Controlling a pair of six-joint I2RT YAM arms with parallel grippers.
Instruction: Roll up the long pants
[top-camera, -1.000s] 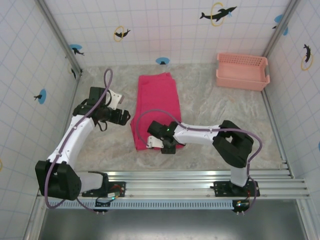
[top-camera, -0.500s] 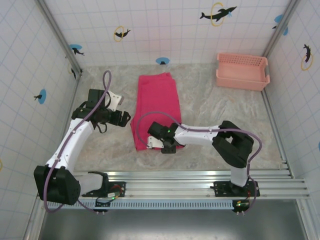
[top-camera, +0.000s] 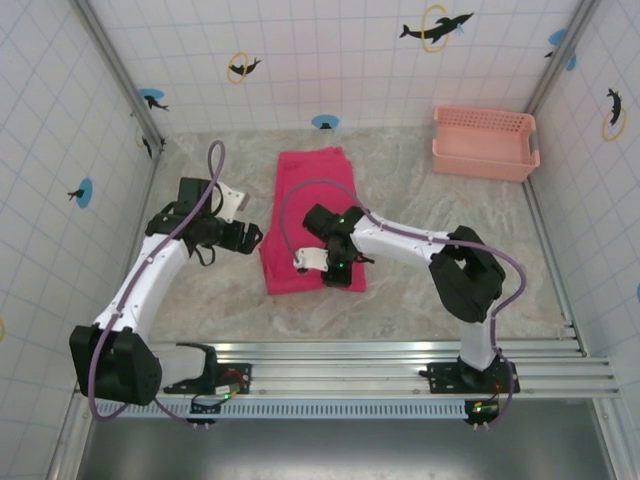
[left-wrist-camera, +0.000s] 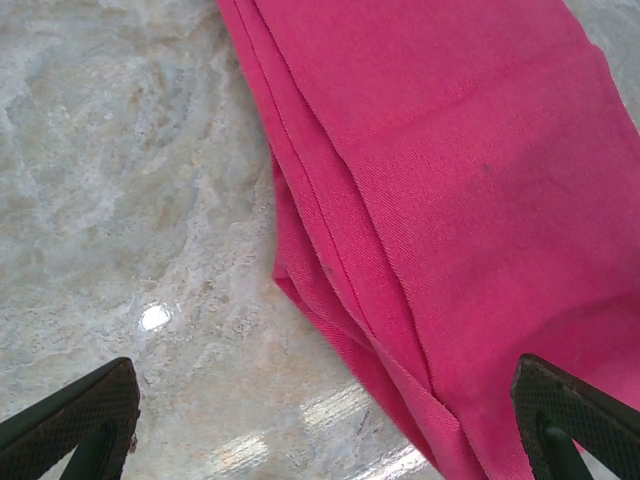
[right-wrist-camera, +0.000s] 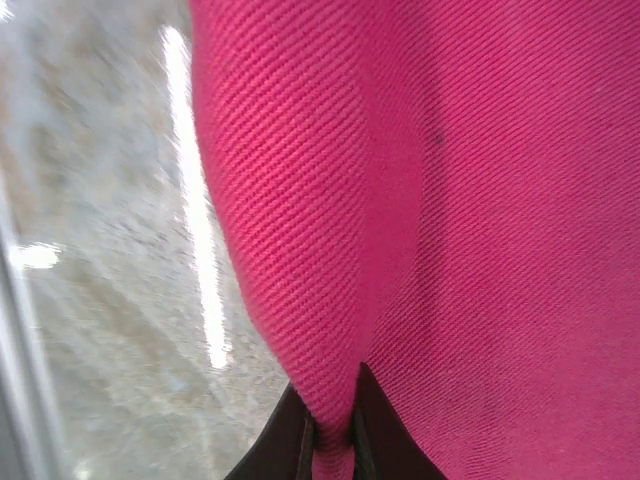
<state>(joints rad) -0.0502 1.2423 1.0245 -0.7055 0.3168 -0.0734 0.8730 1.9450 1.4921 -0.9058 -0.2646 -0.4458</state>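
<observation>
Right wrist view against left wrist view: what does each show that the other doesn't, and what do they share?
Right wrist: the right gripper shut on a raised fold of the long pants. Left wrist: the left gripper open, the pants' layered edge lying flat between its fingers. Both: the magenta cloth and the marbled table.

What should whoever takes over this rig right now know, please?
Right gripper: shut, pinching a fold of the long pants at their near end.
Left gripper: open, hovering over the pants' left edge, holding nothing.
Pants: folded lengthwise, flat in the middle of the table; pink lattice basket in the far right corner.
Done: near end gripped.
Left: the whole roll, towards the far end.
</observation>
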